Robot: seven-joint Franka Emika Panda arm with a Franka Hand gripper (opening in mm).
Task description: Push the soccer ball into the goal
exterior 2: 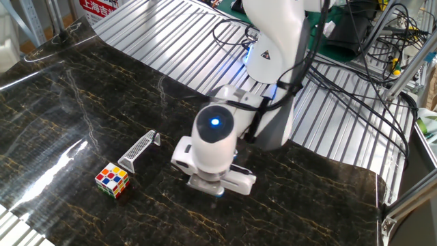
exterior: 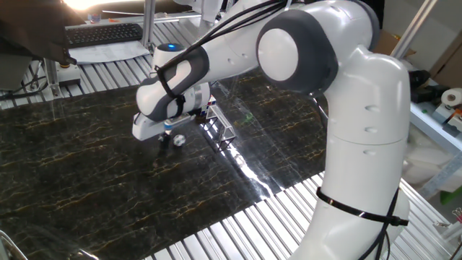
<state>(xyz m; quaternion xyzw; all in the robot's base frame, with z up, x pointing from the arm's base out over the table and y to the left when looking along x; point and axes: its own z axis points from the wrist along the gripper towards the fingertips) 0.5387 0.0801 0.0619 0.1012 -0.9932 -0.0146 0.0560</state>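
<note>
Ball beside the jaws, short of the goal

Soccer ball (exterior: 177, 140) lies on the dark worktop (exterior: 79, 180), just beside the low jaws (exterior: 164, 139) on the goal (exterior: 220, 124) side. The jaws are together. Puzzle cube (exterior 2: 112, 180) sits near the goal.

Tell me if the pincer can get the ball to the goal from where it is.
Probably yes. The pincer sits low right beside the ball, on the side away from the goal, and only bare tabletop shows between ball and goal. The cube stands at the goal's far end, off that path.
</note>
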